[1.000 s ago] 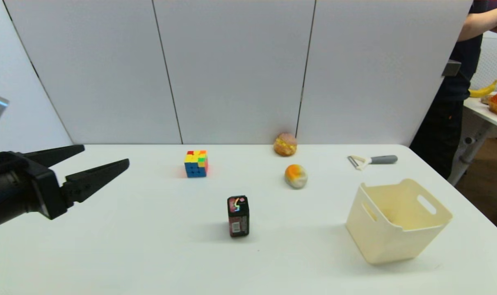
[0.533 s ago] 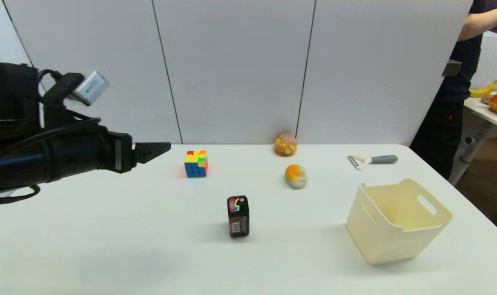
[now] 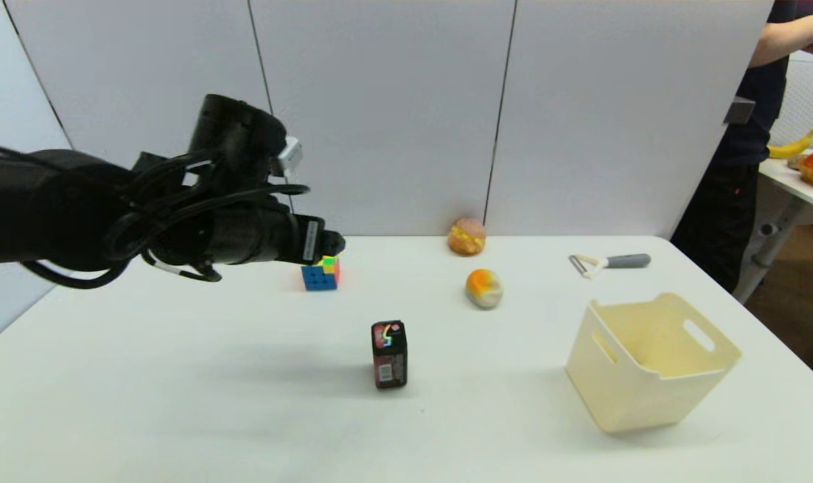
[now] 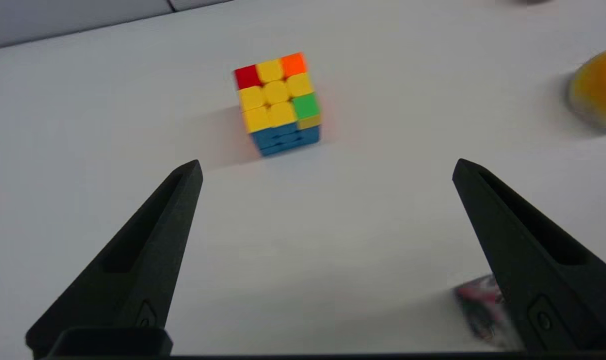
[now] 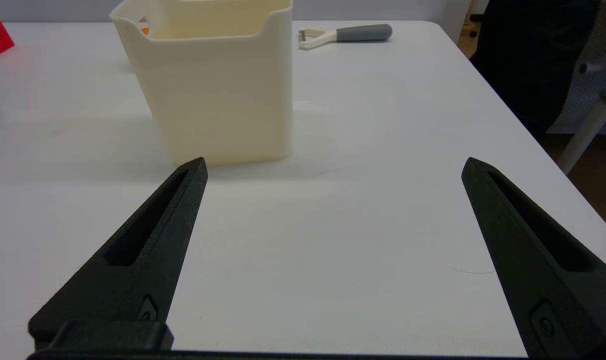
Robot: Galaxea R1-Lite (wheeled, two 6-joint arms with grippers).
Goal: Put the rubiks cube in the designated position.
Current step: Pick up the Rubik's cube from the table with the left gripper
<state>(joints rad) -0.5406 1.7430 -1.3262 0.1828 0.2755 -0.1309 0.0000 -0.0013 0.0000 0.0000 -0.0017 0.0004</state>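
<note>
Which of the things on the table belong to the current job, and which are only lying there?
In the job: rubiks cube; left gripper, open, above the table near the cube.

Lying about: black box, cream bin, peeler, two round food items. Right gripper idle, open.

The head camera looks forward and down across the table (image 3: 178,402); the left wrist camera looks forward and down at the rubiks cube (image 4: 278,102) ahead of it, and the right wrist camera looks low along the table past the cream bin (image 5: 218,90), which the head view shares
</note>
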